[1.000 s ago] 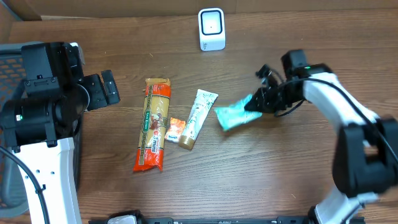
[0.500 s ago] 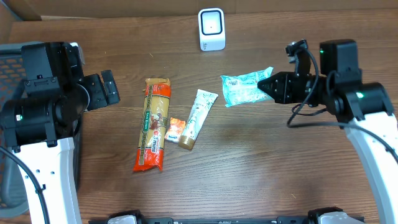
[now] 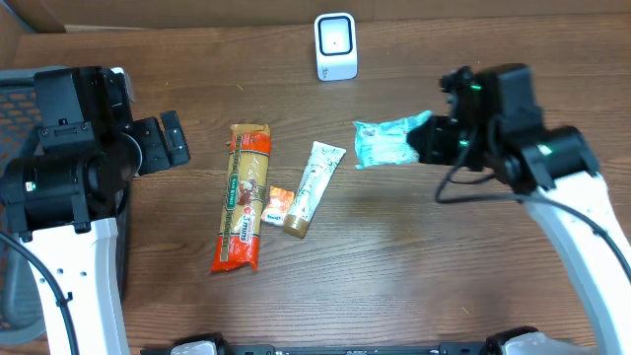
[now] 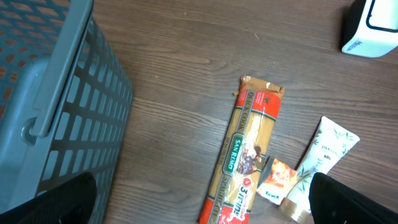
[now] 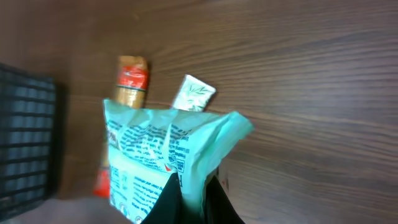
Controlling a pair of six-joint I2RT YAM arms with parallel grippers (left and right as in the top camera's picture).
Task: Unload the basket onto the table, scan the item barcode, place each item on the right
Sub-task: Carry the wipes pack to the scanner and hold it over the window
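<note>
A mint-green printed packet (image 3: 387, 141) hangs above the table, right of the middle, and my right gripper (image 3: 426, 141) is shut on its right end. The right wrist view shows the packet (image 5: 155, 155) pinched between the black fingers (image 5: 166, 202) of that gripper (image 5: 194, 200), its printed face toward the camera. A white barcode scanner (image 3: 335, 45) stands at the back centre, behind and to the left of the packet. My left gripper (image 3: 168, 141) stands open at the left with nothing in it; its wide-apart tips frame the bottom of the left wrist view (image 4: 202, 199).
On the table lie a long spaghetti pack (image 3: 245, 197), a small orange sachet (image 3: 277, 206) and a white tube with a gold cap (image 3: 314, 187). A grey mesh basket (image 3: 15, 89) stands at the far left edge, under the left arm.
My right gripper lifted the green packet off the table beside the tube and carried it back toward the scanner. The left arm has not moved.
</note>
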